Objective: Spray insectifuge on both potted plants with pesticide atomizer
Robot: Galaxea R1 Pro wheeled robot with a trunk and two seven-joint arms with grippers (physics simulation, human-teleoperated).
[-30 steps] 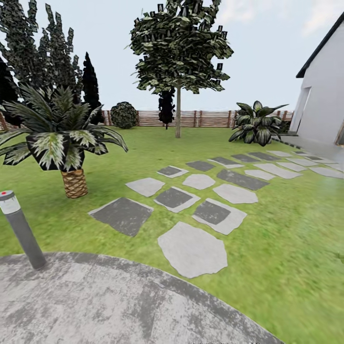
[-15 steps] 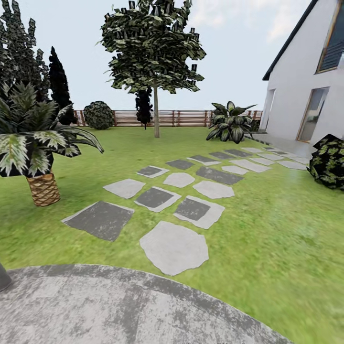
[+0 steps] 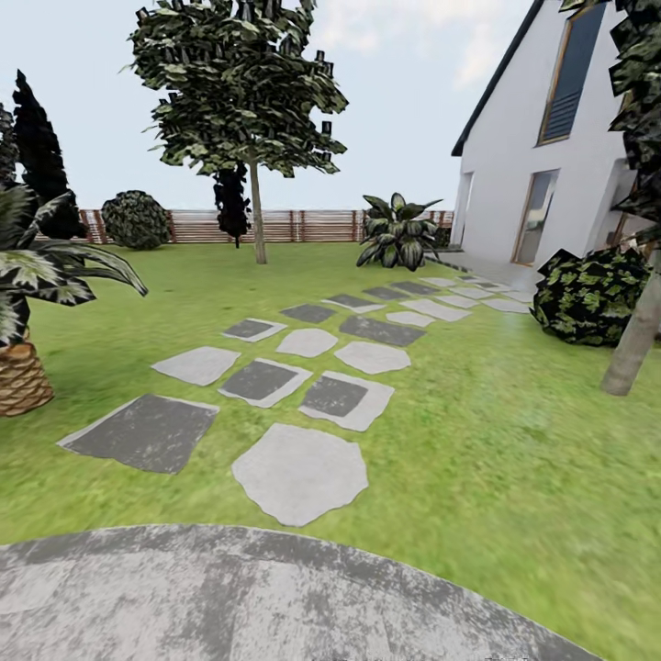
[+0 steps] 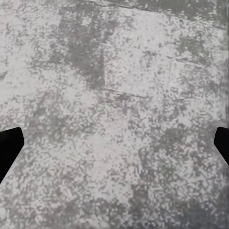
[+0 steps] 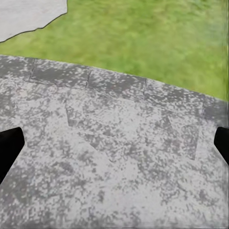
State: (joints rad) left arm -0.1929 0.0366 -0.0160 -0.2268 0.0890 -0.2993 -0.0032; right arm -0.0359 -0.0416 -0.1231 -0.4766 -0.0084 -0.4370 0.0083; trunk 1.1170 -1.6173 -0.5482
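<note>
Pesticide atomizer: nowhere to point at from your cameras right now, and the same goes for the two potted plants, so I can't place either; judged from that, the task is at the searching stage with nothing grasped and nothing sprayed.

Landmark is the round paved patio point(image 3: 229, 597), mottled grey, which you're standing on. Past its edge the lawn point(image 3: 514, 477) runs out, and stepping stones point(image 3: 298, 473) start just beyond the patio rim and trail away toward the white house point(image 3: 514, 174). Palm with woven brown trunk point(image 3: 20, 376) sits off the patio on your left side, not a task plant. Dark leafy bush point(image 3: 588, 294) sits well beyond the patio on your right, near the house, with a bare tree trunk point(image 3: 633, 340) beside it; also not a task plant. Big tree point(image 3: 240, 92) and brown slatted fence point(image 3: 275, 225) stand far behind the stones, and a broad-leaved plant point(image 3: 397, 234) is at the fence near the house.

Left gripper point(image 4: 114, 143): fingers spread wide, dark tips at the frame edges, nothing between them, patio paving underneath. Right gripper point(image 5: 114, 143): also spread and empty, over the patio rim where paving meets grass.

Everything's left: find the bottle, grasp it, find both pots, cover each. You'll likely need to look around more of the garden first.
</note>
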